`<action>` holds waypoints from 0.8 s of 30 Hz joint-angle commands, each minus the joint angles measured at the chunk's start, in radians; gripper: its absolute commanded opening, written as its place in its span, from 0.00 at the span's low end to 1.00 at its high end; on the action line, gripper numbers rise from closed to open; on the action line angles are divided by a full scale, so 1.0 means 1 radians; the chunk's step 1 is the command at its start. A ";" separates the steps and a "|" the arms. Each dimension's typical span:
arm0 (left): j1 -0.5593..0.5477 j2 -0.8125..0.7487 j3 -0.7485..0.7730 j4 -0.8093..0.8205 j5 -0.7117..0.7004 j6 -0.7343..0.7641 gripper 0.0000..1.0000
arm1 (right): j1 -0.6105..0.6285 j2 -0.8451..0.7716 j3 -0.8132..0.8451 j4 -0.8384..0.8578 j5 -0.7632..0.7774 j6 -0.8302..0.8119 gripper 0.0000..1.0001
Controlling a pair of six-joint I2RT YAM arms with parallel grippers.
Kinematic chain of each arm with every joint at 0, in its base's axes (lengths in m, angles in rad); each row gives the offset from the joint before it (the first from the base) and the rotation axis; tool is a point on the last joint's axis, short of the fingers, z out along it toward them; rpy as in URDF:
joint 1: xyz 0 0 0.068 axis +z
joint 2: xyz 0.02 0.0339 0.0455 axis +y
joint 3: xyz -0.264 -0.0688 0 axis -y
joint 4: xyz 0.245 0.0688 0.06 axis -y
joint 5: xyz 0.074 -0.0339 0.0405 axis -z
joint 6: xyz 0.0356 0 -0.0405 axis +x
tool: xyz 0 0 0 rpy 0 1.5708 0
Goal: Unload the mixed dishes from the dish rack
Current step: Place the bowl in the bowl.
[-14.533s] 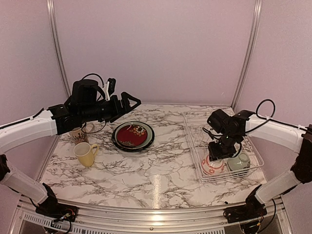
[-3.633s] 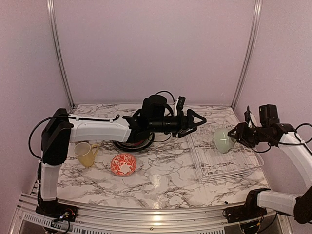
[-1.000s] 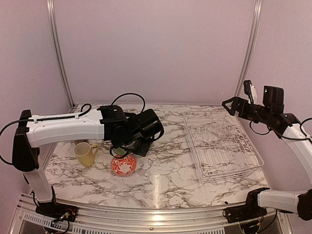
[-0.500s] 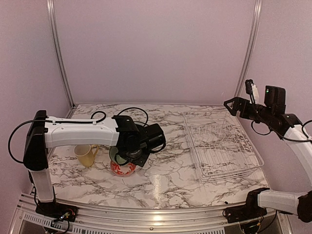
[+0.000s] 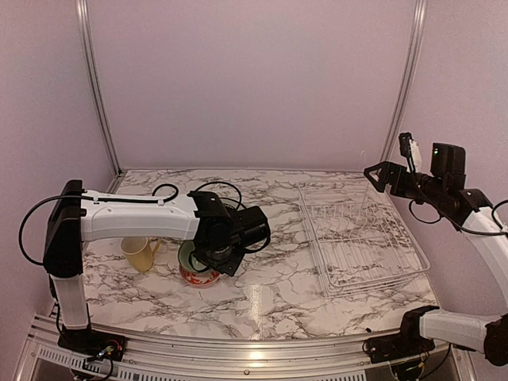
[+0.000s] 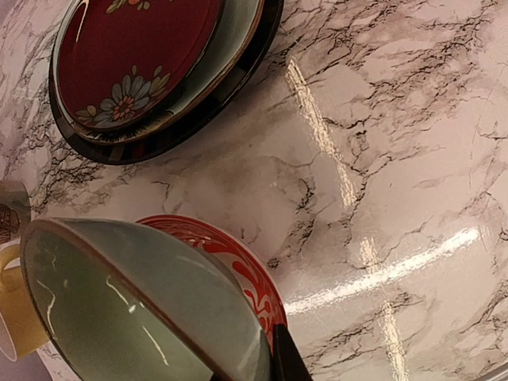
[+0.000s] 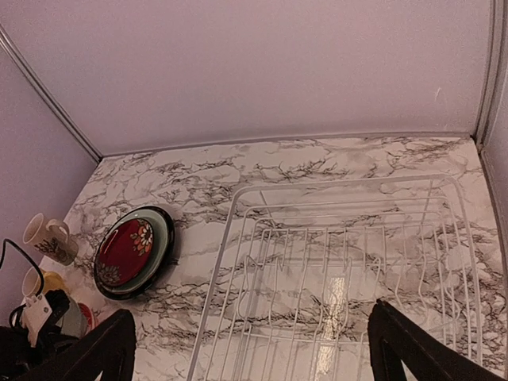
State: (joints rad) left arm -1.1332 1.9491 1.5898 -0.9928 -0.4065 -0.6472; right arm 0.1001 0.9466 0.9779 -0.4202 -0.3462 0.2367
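Pale green bowl (image 6: 103,317) — on a slant, mouth sideways — over red-rimmed bowl (image 6: 238,266)

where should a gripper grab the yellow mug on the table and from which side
Probably the rim of the yellow mug, from straight above: it stands upright, mouth open, so one finger can go inside and one outside the wall. Take the left part of the rim, away from the handle on its right and the green bowl beyond.
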 commanded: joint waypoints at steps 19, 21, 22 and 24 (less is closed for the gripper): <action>0.006 -0.007 -0.065 0.006 0.003 -0.039 0.29 | 0.007 -0.020 0.001 0.003 -0.018 0.013 0.99; 0.006 -0.023 -0.063 0.005 -0.006 -0.039 0.35 | 0.007 -0.020 -0.001 0.004 -0.022 0.014 0.98; 0.006 -0.035 -0.059 0.004 -0.010 -0.038 0.38 | 0.007 -0.020 -0.001 0.004 -0.020 0.016 0.98; 0.006 -0.062 -0.046 0.005 -0.019 -0.039 0.45 | 0.007 -0.018 0.001 0.003 -0.018 0.015 0.98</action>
State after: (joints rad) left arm -1.1332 1.9484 1.5330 -0.9733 -0.3950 -0.6838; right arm 0.1001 0.9421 0.9779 -0.4194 -0.3576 0.2390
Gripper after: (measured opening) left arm 0.402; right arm 0.985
